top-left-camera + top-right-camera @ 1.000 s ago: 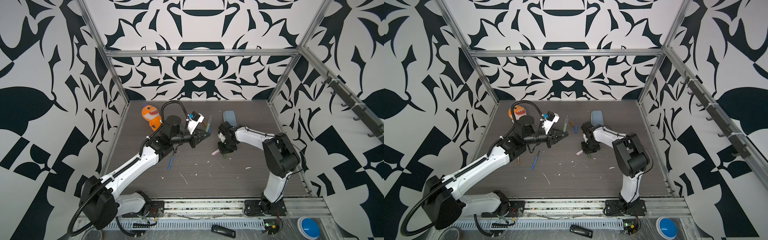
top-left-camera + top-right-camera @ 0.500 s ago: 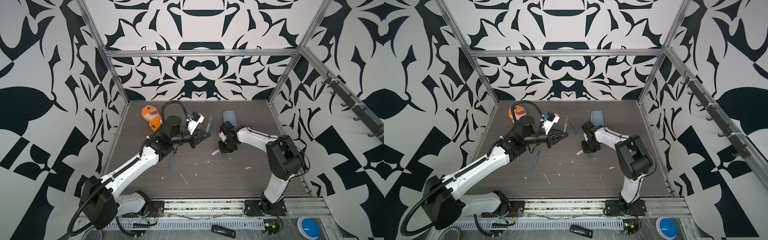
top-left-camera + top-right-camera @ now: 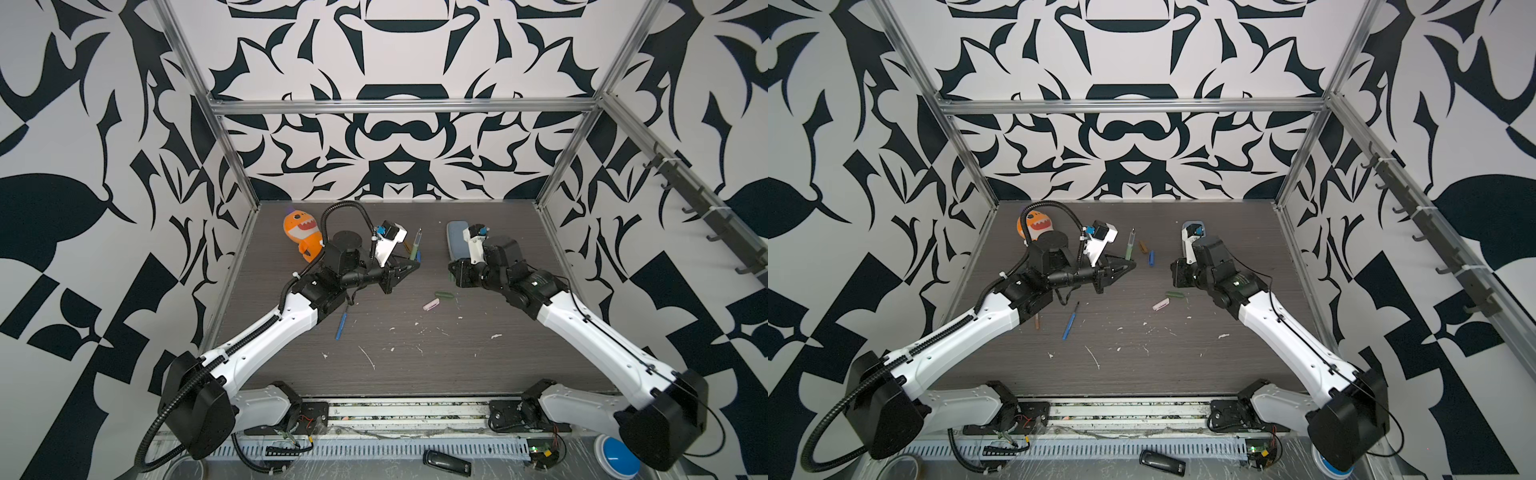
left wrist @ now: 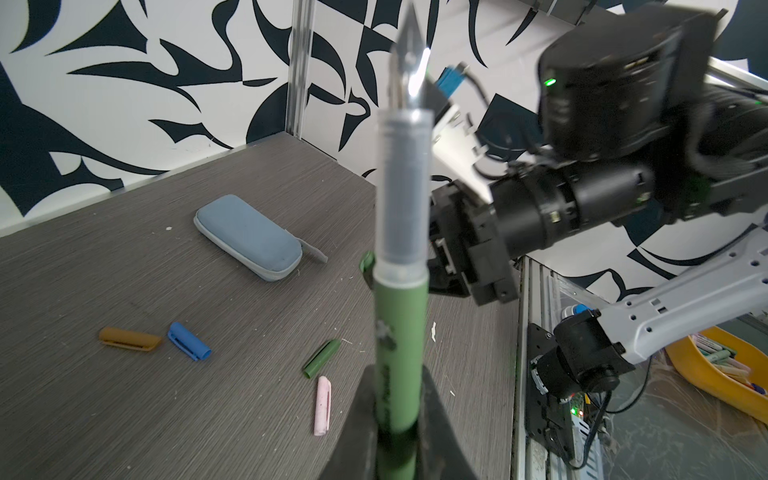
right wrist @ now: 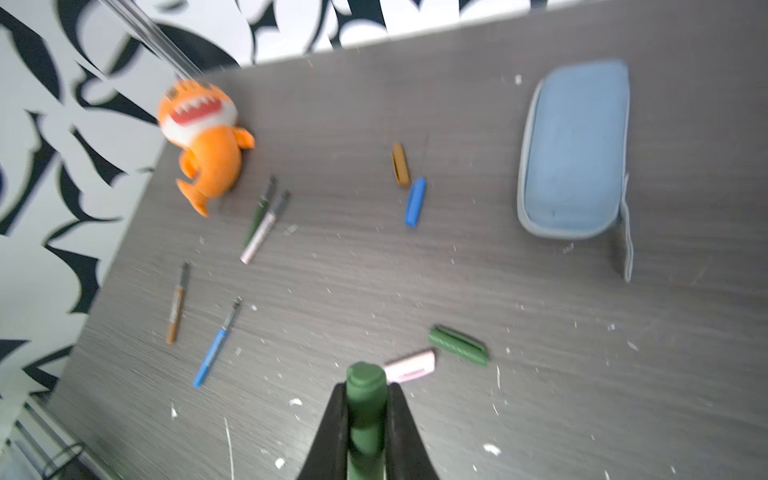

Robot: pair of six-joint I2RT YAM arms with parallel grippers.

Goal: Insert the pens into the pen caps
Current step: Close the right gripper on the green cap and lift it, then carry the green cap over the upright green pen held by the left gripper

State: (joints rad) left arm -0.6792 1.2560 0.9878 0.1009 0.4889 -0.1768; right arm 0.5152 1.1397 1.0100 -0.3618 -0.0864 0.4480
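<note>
Left gripper (image 4: 397, 376) clamped on green pen (image 4: 400, 316), nib out, well apart from blue case (image 5: 575, 149). Right gripper (image 5: 366, 390) pinches green cap (image 5: 365, 374) near the case. Risk: nib arrives off-axis, catches cap rim, and the pen twists or drops.

left arm (image 3: 266, 336): white links, black joints, ribbed hose (image 3: 349, 203) | right arm (image 3: 590, 332): white, black

Matt plastic pen (image 4: 401, 332), woodgrain tbl (image 4: 124, 270)

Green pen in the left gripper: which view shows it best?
Left wrist view: the green pen fills the frame, nib to grip. Both top views show it small; the right wrist view misses it.
</note>
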